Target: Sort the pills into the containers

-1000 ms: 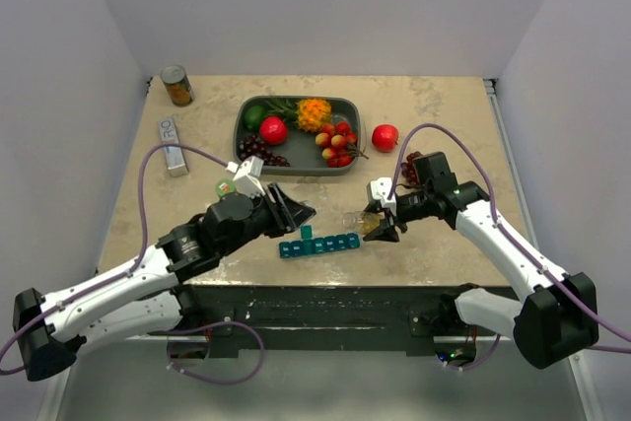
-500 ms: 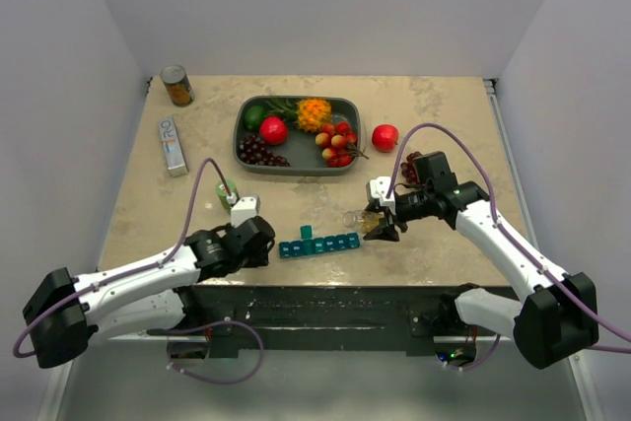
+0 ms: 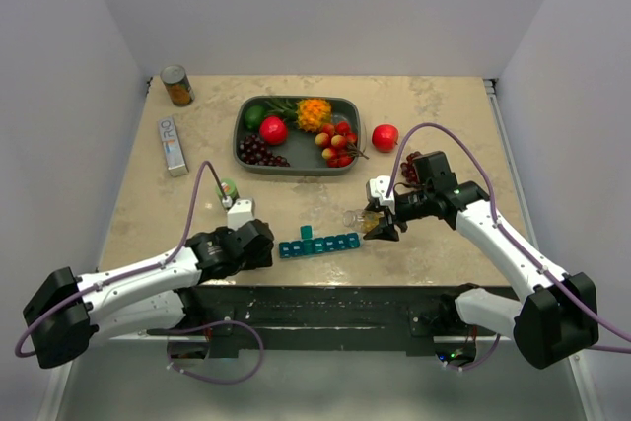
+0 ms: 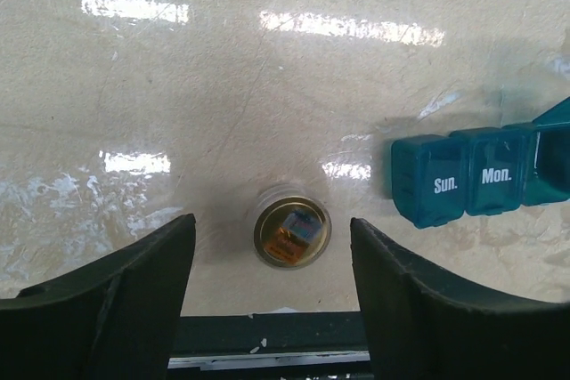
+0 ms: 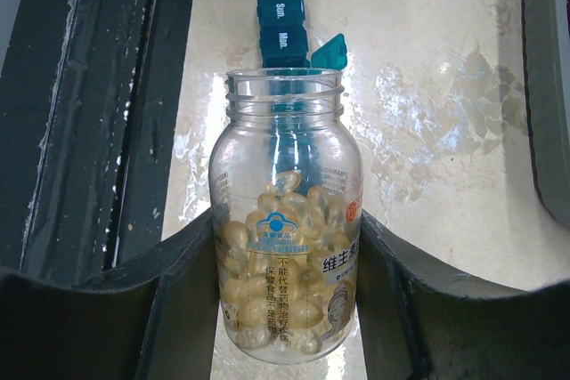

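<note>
top external: cap down, bottle held at strip end

left gripper (image 4: 270,222) sits low at near left, fingers spread, with a small round cap (image 4: 292,233) on the table between them, touching neither. teal pill organiser (image 3: 318,244) lies just right of it, sun. and mon. lids shut, next lid up. right gripper (image 3: 379,228) pinches an uncapped clear bottle (image 5: 287,131) of yellow capsules by the strip's right end. fruit tray (image 3: 240,135) is far back.

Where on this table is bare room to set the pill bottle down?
Far right corner, beyond the red apple; also the strip between fruit tray and pill organiser. Crowded along the near edge: organiser, bottle cap, left gripper, right gripper with pill bottle.
</note>
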